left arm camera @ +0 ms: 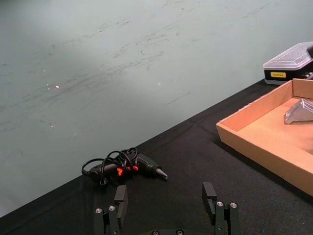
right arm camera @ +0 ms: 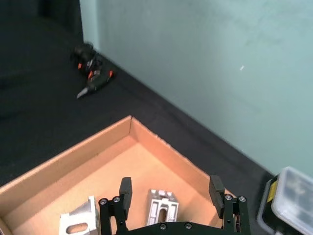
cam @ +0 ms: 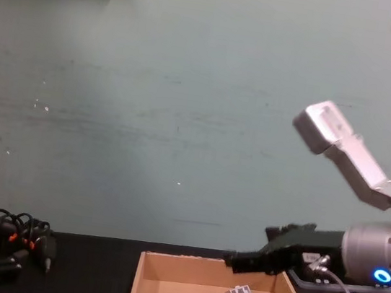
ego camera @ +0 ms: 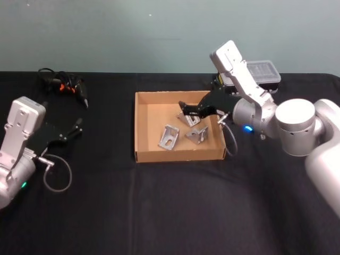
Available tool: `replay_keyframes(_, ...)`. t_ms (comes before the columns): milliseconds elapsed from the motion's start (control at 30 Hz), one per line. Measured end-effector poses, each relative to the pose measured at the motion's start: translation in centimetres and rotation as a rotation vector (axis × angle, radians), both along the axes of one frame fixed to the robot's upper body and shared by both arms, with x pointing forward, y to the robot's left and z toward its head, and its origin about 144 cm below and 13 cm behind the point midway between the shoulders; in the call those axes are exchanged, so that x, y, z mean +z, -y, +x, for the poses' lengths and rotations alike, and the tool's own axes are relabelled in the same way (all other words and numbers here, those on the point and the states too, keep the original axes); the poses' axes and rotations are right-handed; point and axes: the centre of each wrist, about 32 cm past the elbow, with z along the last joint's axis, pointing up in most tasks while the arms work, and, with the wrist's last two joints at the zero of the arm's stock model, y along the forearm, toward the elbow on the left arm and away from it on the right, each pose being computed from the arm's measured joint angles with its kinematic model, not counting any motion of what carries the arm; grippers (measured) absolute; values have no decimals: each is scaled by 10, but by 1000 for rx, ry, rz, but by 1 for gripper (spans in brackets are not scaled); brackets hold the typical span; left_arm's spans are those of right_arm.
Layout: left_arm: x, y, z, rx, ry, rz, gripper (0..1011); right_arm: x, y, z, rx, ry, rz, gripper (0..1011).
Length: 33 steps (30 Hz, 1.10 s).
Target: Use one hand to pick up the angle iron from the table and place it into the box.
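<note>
a: grippers first — where was the working one?

b: the right gripper (ego camera: 183,113) hung over the box (ego camera: 142,127), toward the far right of its interior, at about 1 o'clock from the box's centre in the head view. in the right wrist view its two black fingers (right arm camera: 125,190) stood spread apart with nothing between them, so the hand was released. the chest view showed it reaching in from the right, above the box's far wall.

a: and the angle irons?

b: three lay on the cardboard floor. the far angle iron (ego camera: 189,120) sat just below the right gripper, whether touching it or not i could not tell. the left angle iron (ego camera: 168,137) lay at about 6 o'clock from the box's centre, and the right angle iron (ego camera: 197,135) was just beside it, at roughly 4 o'clock.

a: the other arm?

b: the left gripper (ego camera: 79,126) was parked low over the table (ego camera: 159,212), at 9 o'clock from the box and well apart from it. its fingers (left arm camera: 120,196) were spread, empty.

a: anything else on the table?

b: a black hot glue gun with orange marks and a tangled cord lay near the far edge, at 10 o'clock from the box. a small plastic case (ego camera: 263,71) with a clear lid sat at 2 o'clock, behind the right arm.
</note>
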Motion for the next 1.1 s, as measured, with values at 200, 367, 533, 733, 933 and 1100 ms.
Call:
replay_keyframes(200,0,0,0,0,0,0,1000,1,9,-26,-49,97,30,1002)
replay_keyframes(367,0,0,0,0,0,0,1000,-1,16,-44,-85,153,23,1002)
replay_keyframes(533,0,0,0,0,0,0,1000,-7,26,-62,-126,186,18,1002)
replay_keyframes(733,0,0,0,0,0,0,1000,-15,36,-78,-178,195,18,1002)
replay_keyframes(933,0,0,0,0,0,0,1000,-17,38,-82,-194,196,19,1002)
replay_keyframes(1100,0,0,0,0,0,0,1000,-17,38,-81,-191,196,18,1002)
